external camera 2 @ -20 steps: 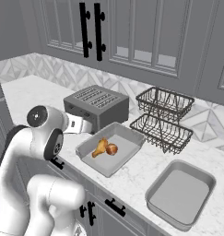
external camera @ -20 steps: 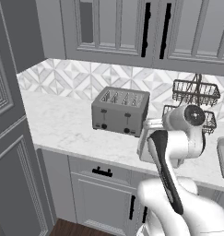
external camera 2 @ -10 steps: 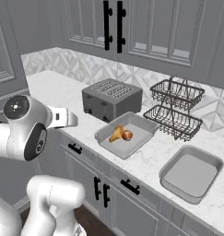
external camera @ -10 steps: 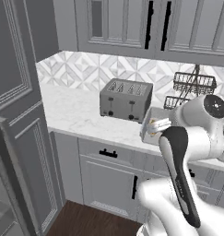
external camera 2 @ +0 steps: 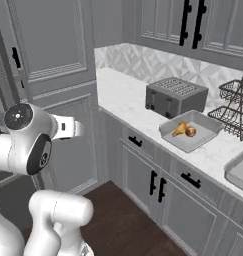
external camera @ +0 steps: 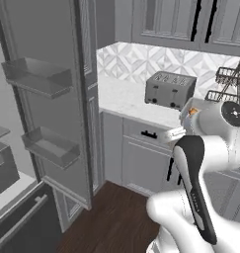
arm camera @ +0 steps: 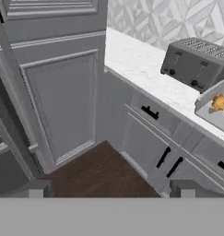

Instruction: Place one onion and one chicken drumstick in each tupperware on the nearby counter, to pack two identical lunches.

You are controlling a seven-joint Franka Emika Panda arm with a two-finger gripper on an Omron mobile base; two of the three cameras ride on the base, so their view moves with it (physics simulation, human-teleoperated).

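Note:
On the white counter [external camera 2: 124, 92], in front of the toaster, sits a grey tupperware [external camera 2: 190, 144]. It holds an orange chicken drumstick [external camera 2: 180, 129] and a brown onion [external camera 2: 191, 132] side by side. A second tupperware [external camera 2: 239, 172] is cut off at the right edge. In the hand view the first tupperware [arm camera: 209, 116] with its drumstick [arm camera: 219, 102] lies at the far right. My gripper [arm camera: 111, 190] is open and holds nothing. It hangs well left of the counter, over the floor, facing a tall cabinet panel. In the right base view the gripper [external camera 2: 79, 129] juts out beside the arm's shoulder.
A grey toaster [external camera 2: 175, 96] stands on the counter, with a black wire rack [external camera 2: 236, 107] to its right. An open tall door with shelves [external camera: 38, 74] fills the left side. Grey cabinets with black handles [arm camera: 150, 113] front the counter. Dark wood floor [arm camera: 99, 170] lies below.
Both base views have swung left, away from the counter, so the base has moved. The open shelved door has come into view. The gripper stays open with nothing in it.

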